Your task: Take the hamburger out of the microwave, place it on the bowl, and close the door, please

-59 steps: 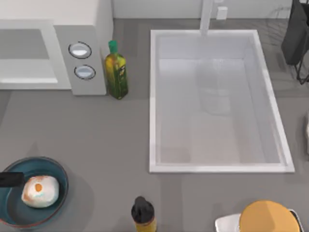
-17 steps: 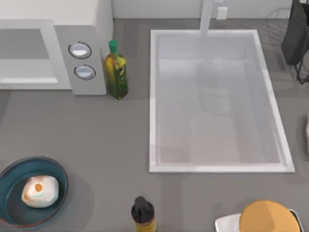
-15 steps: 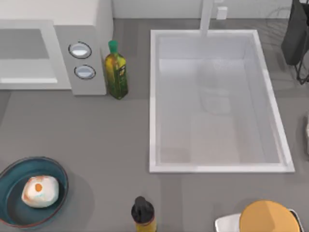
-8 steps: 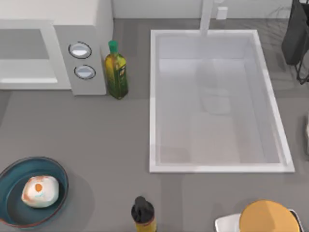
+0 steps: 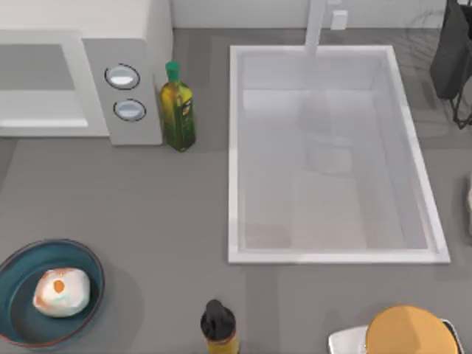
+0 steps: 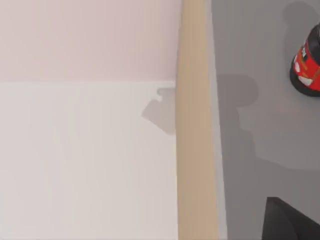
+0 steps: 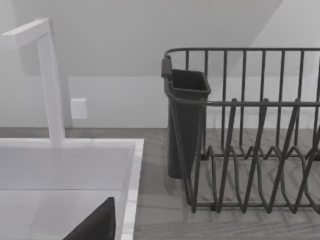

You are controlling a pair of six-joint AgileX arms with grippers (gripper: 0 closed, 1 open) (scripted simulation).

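Hamburger in the bowl, my claws away.
The hamburger (image 5: 61, 290) sits unmoved in the bowl (image 5: 22, 265) at eight o'clock on the tabletop (image 5: 147, 199); my left claw has left it, grip unseen; microwave (image 5: 110, 59) at ten.

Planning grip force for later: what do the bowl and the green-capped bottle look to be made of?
The bowl looks like glazed ceramic: an even teal surface and a thin reddish-brown rim. The green-capped bottle looks like clear plastic or glass: yellow-green liquid shows through. Neither is certain in a rendered scene.
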